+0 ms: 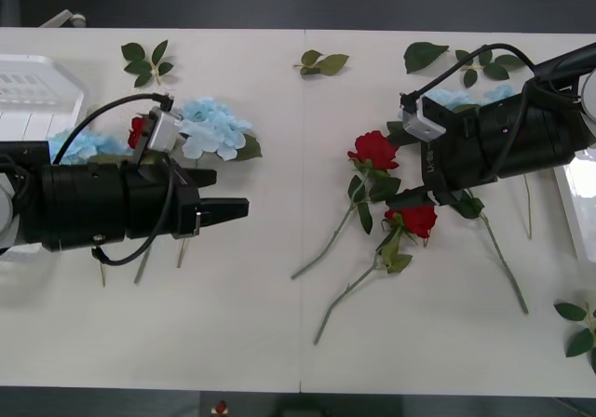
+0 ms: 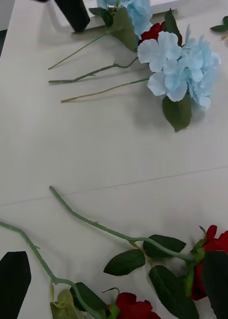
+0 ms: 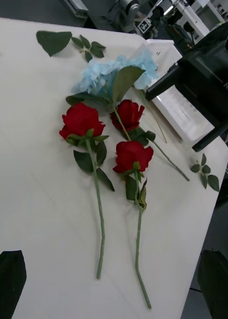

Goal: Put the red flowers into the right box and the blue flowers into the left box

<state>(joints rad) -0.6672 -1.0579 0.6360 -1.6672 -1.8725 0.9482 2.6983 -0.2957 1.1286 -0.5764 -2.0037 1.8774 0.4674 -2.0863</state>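
Two red flowers [image 1: 373, 149] [image 1: 414, 220] lie on the table right of centre, stems pointing toward the front edge. My right gripper [image 1: 410, 182] hovers open above and beside them. A third red flower [image 3: 128, 113] lies beside a blue flower [image 3: 111, 75] near the right box [image 1: 577, 194]. On the left, blue flowers [image 1: 212, 127] [image 1: 84, 144] and one red flower [image 1: 140, 130] lie near the left box [image 1: 33, 91]. My left gripper [image 1: 228, 194] is open and holds nothing, above the front part of that cluster.
Loose green leaf sprigs lie along the far edge [image 1: 147, 61] [image 1: 321, 61] [image 1: 426, 56] and at the front right corner [image 1: 579, 329]. Bare table stretches across the middle and the front left.
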